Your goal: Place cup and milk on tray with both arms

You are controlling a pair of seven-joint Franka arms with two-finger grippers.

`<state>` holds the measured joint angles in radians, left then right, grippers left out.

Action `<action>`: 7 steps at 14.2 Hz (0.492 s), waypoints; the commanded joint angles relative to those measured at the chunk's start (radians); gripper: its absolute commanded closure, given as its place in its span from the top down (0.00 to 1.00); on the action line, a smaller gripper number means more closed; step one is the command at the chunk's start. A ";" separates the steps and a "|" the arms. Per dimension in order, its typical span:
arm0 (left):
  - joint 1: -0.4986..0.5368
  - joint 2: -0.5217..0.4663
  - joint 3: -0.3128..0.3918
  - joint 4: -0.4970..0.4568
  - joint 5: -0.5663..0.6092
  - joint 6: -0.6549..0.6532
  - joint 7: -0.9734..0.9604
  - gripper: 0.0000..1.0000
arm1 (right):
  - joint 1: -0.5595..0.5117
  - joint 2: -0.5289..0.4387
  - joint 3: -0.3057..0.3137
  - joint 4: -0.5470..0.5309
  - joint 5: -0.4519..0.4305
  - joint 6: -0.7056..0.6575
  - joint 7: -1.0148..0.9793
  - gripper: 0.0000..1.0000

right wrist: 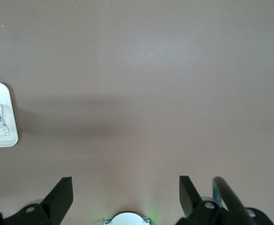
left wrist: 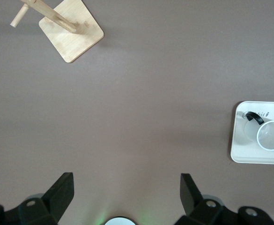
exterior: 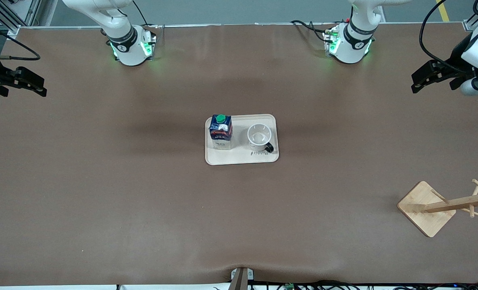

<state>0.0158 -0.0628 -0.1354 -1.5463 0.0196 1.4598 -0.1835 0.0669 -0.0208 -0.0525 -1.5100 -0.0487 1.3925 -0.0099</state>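
Observation:
The cream tray (exterior: 243, 157) lies at the middle of the table. The dark blue milk (exterior: 220, 131) with its green cap stands upright on the tray, on the part toward the right arm's end. The white cup (exterior: 260, 137) stands upright beside it on the tray, its black handle diagonally toward the front camera and the left arm's end. My left gripper (exterior: 415, 83) hangs open and empty over the left arm's end of the table. My right gripper (exterior: 43, 88) hangs open and empty over the right arm's end. The left wrist view shows its open gripper (left wrist: 126, 185), the tray (left wrist: 240, 154) and the cup (left wrist: 271, 136). The right wrist view shows its open gripper (right wrist: 126, 187) and a tray corner (right wrist: 10, 101).
A wooden rack with pegs on a square base (exterior: 426, 209) stands near the front camera at the left arm's end; it also shows in the left wrist view (left wrist: 71, 30). Brown table surface surrounds the tray.

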 commanded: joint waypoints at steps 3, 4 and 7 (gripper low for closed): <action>0.004 -0.008 0.002 0.006 -0.012 -0.012 0.013 1.00 | -0.007 0.005 -0.001 0.011 0.012 -0.009 -0.019 1.00; 0.004 -0.008 0.002 0.008 -0.013 -0.018 0.013 1.00 | -0.007 0.005 -0.001 0.011 0.012 -0.009 -0.019 1.00; 0.004 -0.008 0.002 0.008 -0.010 -0.019 0.012 1.00 | -0.006 0.005 -0.001 0.011 0.012 -0.012 -0.019 1.00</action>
<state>0.0159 -0.0628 -0.1354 -1.5463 0.0196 1.4577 -0.1835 0.0669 -0.0189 -0.0526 -1.5100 -0.0487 1.3913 -0.0120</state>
